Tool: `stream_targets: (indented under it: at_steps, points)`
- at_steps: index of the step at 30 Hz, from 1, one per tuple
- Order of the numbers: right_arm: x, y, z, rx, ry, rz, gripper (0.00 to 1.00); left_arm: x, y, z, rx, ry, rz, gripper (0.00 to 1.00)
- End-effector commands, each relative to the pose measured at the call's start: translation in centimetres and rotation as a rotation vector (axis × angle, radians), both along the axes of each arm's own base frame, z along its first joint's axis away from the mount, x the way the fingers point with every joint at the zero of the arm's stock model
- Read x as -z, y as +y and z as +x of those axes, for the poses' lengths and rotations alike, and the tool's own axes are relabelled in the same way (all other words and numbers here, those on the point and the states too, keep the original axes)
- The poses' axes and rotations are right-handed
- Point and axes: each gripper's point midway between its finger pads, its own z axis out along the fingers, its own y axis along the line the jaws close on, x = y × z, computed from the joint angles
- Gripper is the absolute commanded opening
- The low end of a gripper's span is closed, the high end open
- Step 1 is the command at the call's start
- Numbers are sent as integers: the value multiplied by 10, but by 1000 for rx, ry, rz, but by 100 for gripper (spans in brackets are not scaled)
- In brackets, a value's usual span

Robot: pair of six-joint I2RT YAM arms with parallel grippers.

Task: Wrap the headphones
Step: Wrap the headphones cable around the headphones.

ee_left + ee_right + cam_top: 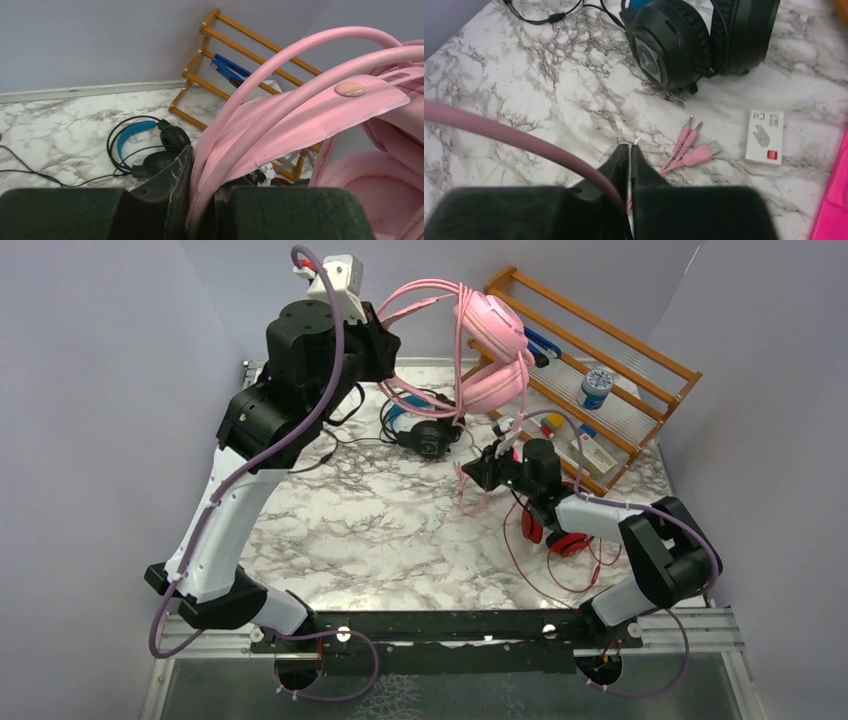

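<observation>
I had the left gripper [385, 345] raised high over the back of the table, its fingers [165, 200] pressed tight on the headband of the pink headset [490, 350]. The earcups hung off to its right, clear of the marble. Low down near the middle, the right gripper [478, 472] sat just above the tabletop with its tips drawn together. In the wrist view the pink cable [499, 132] ran in from the left and vanished between the fingers, so I read it as pinched there, not merely lying alongside. What mattered for the next move was the line of that cable: it ran from the hanging cups down toward the near side to the right gripper, close to upright, so the headset lay above and beyond that hand, not beside it. The right arm was plainly the nearer one to the loose end, with the pink plugs [689, 147] lying on the marble just past its fingertips beside a small white box [765, 137]. I judged the winding would have to carry that end up and around the cups. The black headset [425, 435] rested at the back centre and the red headset [565, 540] lay by the right forearm, both of them unwrapped.
</observation>
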Motion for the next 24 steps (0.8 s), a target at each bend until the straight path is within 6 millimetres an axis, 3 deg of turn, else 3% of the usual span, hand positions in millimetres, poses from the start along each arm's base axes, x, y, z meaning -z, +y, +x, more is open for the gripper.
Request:
stream_targets:
  at_steps: [1, 5, 10, 13, 17, 21, 24]
  points:
    - [-26, -3, 9, -3, -13, 107, 1, -55, -18, -55, 280, -168, -118, 0]
    - [-31, -44, 21, 80, 75, 195, 0, -25, -31, -79, 458, -176, -9, 0]
    - [-30, -35, 36, -35, 242, 117, 0, 43, -55, -103, 705, -98, 132, 0]
    - [-35, -43, 44, 24, 321, 80, 0, 102, -42, -82, 611, 9, 281, 0]
    - [-55, -60, 52, 86, 351, 59, 0, 181, 1, -47, 382, 139, 580, 0]
    - [-84, -58, 46, 39, 334, 59, 0, 224, 29, -28, 229, 209, 769, 0]
    - [-103, -47, 32, -62, 356, 84, 0, 240, 45, -12, 97, 246, 869, 0]
